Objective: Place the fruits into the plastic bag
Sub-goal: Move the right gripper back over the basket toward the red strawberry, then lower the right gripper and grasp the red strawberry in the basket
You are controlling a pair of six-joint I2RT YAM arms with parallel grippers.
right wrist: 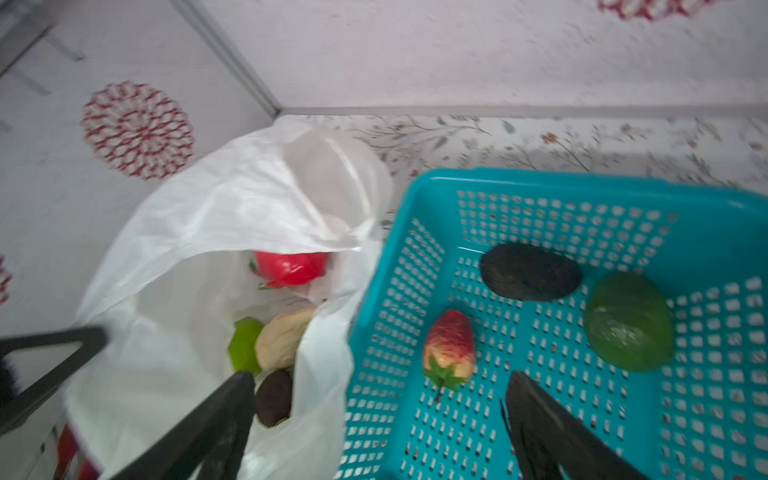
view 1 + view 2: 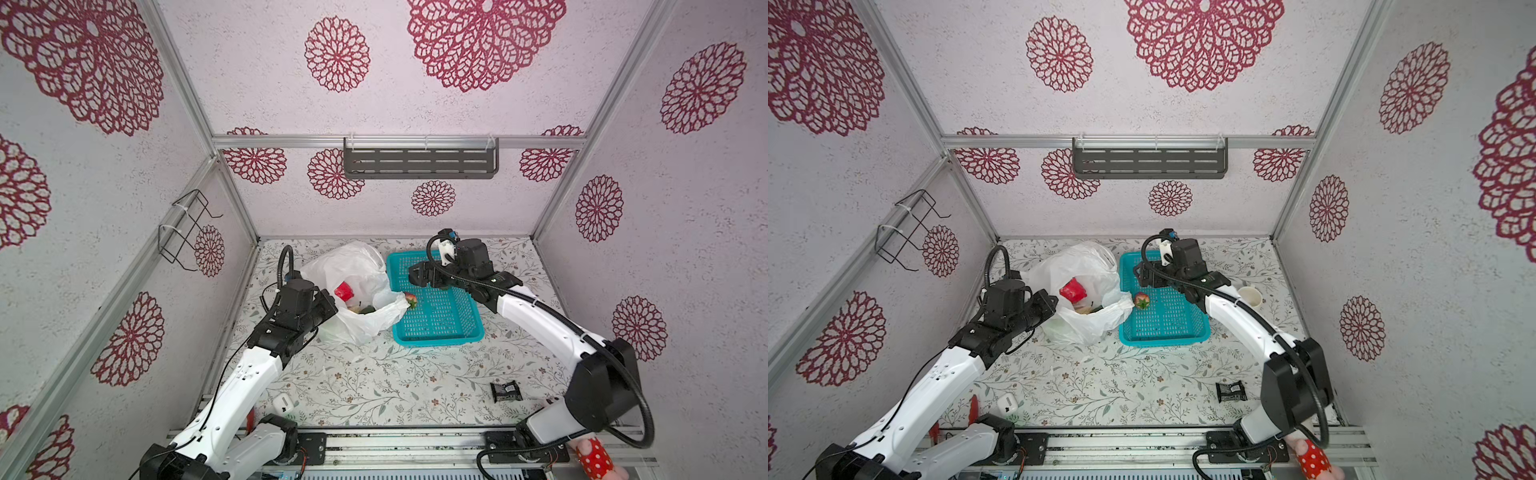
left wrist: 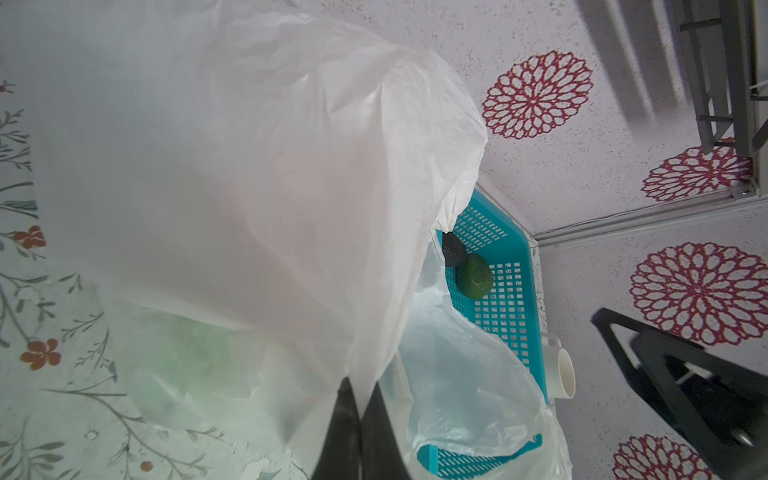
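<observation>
Three fruits not yet bagged, all in the basket (image 2: 440,338), mid-frame in both top views: strawberry (image 1: 449,351) by its left wall, avocado (image 1: 530,272) and green oval (image 1: 629,322) further in. Dragon fruit (image 1: 291,266) and three smaller fruits (image 1: 282,338) lie inside the bag (image 2: 353,266), just left of the basket, rim draped against that wall. Left gripper (image 3: 360,388) pressed together, pinching the bag rim, mouth held up. Right gripper (image 1: 380,378) spread wide, empty, above the basket near the strawberry. Risks, my judgement: closing jaws snag the film beside the strawberry; thin rim slips from the pinch and the mouth collapses.
</observation>
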